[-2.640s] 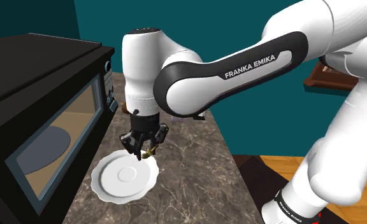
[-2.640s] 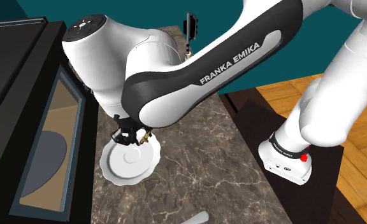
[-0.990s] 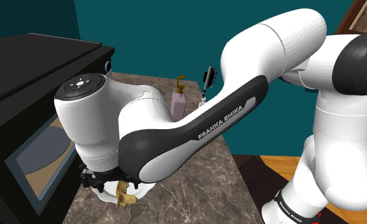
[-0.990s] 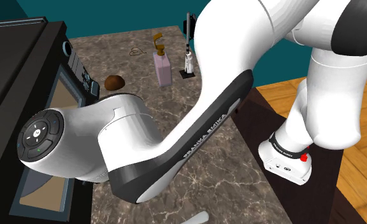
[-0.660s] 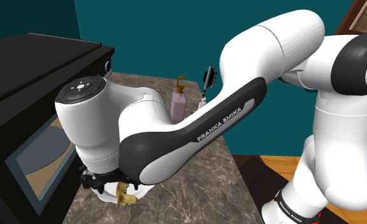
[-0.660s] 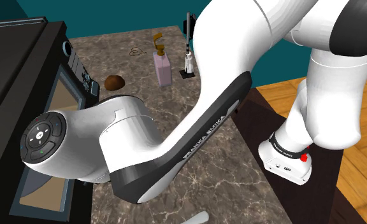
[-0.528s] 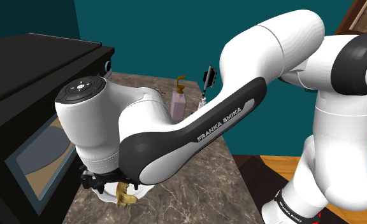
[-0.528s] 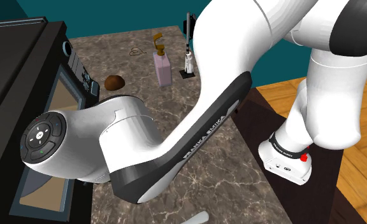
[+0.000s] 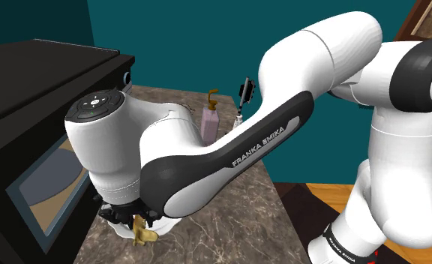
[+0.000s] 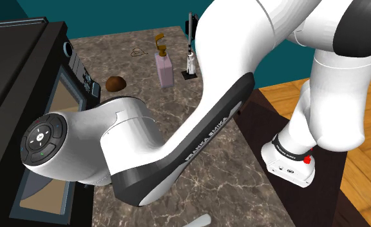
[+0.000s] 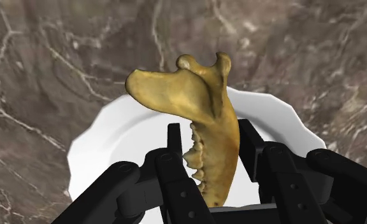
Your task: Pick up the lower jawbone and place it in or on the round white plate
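Observation:
The lower jawbone is yellow-tan with a row of teeth. It lies flat over the round white plate on the marble counter. My gripper points down at the plate, its black fingers apart on either side of the bone. One finger is at the bone's smooth edge and a thin gap shows on the tooth side. In the shoulder view the gripper sits under the bulky white arm, with the jawbone beneath it on the plate's near part.
A big black microwave stands close beside the plate at the shoulder view's left. Farther back on the counter are a pink soap bottle, a brown lump and a small black stand. The counter edge drops to wooden floor.
The arm carried the jawbone down over the plate and then held still. In the last half second the fingers spread and the bone shifted and settled lower.

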You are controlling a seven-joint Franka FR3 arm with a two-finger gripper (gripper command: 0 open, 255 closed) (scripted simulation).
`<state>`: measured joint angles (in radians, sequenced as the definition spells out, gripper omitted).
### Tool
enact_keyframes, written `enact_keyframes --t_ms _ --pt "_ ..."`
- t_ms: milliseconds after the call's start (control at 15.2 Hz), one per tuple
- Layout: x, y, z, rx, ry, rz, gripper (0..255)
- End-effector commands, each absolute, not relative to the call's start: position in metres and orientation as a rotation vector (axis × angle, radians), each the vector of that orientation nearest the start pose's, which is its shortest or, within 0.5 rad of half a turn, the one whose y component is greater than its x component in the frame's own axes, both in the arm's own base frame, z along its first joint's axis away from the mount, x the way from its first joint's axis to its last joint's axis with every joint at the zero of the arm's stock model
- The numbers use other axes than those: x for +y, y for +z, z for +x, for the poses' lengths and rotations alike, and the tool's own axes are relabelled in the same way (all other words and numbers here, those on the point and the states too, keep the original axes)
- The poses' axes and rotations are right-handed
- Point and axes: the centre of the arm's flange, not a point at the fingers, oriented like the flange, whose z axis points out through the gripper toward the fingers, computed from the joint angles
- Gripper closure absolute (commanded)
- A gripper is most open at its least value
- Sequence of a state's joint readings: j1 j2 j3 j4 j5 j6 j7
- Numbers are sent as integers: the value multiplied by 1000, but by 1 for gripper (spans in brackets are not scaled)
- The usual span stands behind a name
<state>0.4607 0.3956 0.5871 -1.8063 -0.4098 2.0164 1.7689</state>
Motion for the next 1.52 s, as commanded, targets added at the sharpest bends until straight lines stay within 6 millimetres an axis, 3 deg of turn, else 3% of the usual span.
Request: enact_keyframes --t_ms 0,132,1122,1452 --pt "516 348 355 880 -202 -3138 255" --pt "516 348 355 880 -202 -3138 255" --pt "516 426 355 880 -202 -3138 255" --pt "486 425 410 880 -202 -3138 255"
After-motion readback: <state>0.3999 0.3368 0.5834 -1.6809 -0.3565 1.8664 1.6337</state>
